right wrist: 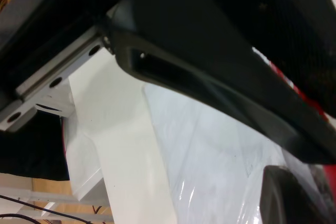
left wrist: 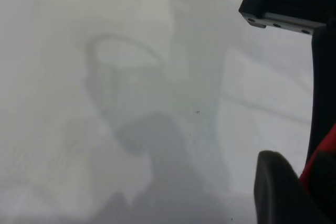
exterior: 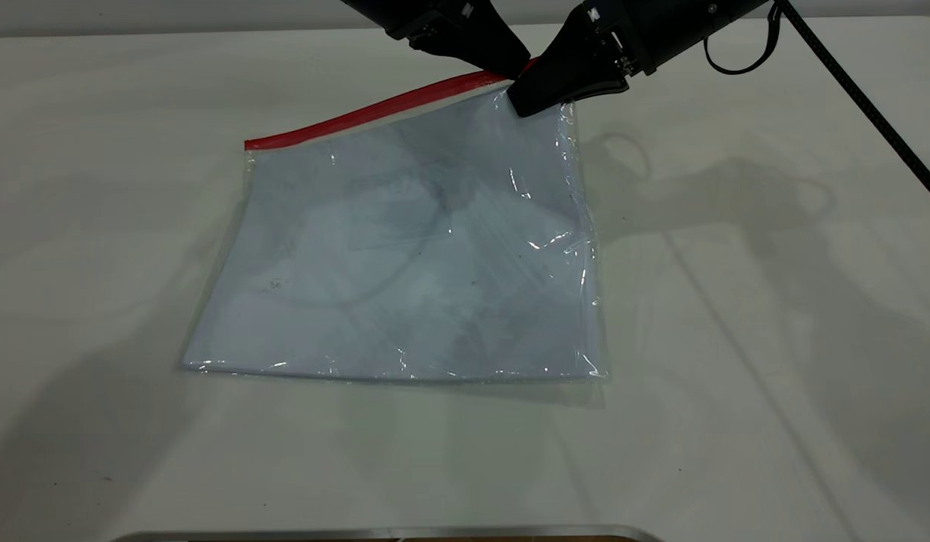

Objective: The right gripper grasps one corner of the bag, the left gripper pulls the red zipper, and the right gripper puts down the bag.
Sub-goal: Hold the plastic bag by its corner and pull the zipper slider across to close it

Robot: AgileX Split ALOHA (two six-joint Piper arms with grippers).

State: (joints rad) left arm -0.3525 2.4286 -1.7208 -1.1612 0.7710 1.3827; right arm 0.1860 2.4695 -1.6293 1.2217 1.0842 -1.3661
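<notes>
Though lifted, corner (exterior: 519, 94) inside right end effector (exterior: 527, 102).

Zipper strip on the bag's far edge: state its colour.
Bright red; the red zipper shows best in the exterior view.

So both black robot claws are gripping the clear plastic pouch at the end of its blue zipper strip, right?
Nearly. The strip is red, not blue: the exterior view shows the red zipper strip running along the far edge of the clear plastic pouch of white paper. Both the left gripper and the right gripper do meet at its far right corner.
</notes>
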